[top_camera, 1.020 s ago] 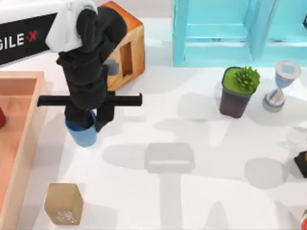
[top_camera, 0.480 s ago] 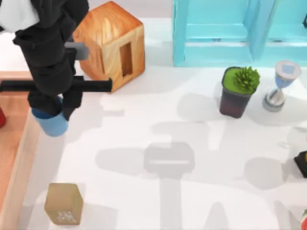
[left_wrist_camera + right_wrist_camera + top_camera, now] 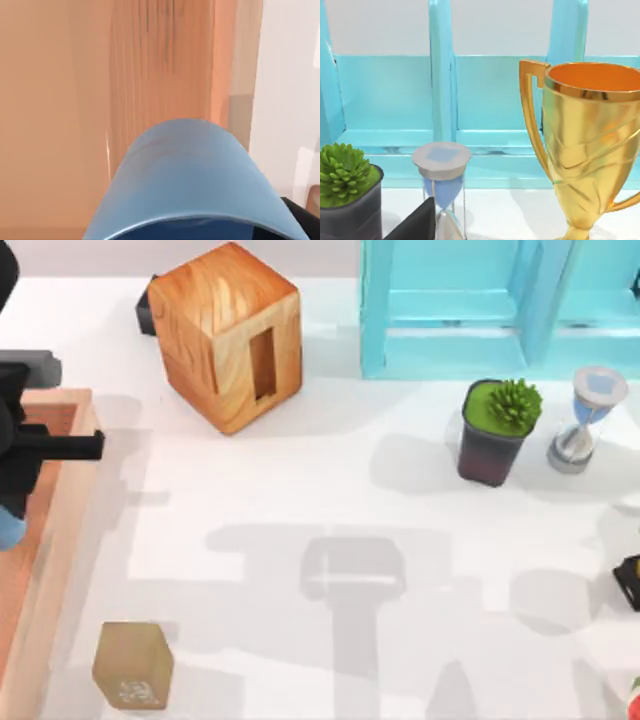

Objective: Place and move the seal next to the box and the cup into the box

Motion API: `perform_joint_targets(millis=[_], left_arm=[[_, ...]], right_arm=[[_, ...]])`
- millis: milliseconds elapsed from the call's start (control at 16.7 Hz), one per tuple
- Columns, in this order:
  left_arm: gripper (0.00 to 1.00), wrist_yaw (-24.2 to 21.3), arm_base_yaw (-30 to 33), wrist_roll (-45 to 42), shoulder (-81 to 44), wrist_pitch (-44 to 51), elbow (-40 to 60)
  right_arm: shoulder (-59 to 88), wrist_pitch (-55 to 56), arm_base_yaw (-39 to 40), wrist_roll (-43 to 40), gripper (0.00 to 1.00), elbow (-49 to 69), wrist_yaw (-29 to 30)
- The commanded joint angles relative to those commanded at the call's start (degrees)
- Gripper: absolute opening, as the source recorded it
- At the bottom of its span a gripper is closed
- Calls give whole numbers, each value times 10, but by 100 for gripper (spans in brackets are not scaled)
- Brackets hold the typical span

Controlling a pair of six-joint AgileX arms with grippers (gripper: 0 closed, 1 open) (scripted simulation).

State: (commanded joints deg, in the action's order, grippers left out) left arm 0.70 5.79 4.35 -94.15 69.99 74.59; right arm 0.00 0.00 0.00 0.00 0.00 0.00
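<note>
Left fingers (image 3: 8,510) clamp the cup (image 3: 192,185) above the box (image 3: 60,500); seal (image 3: 133,665) markings illegible.

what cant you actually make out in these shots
- Left gripper: in the top view the picture's left edge cuts it, so its hold on the cup can't be confirmed; the cup hides its fingers in the left wrist view.
- Box: most of its floor lies beyond that same edge.
- Seal: its white markings are too small to read.
</note>
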Motion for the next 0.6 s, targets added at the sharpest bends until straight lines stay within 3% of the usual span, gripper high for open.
perform_joint_targets(millis=[300,600], left_arm=[[0,4,-158,-156,115,-17,-129],[0,6,-202,-201,155,-23,-170]], right_arm=[[0,0,0,0,100,0,0],[0,0,0,0,100,0,0]])
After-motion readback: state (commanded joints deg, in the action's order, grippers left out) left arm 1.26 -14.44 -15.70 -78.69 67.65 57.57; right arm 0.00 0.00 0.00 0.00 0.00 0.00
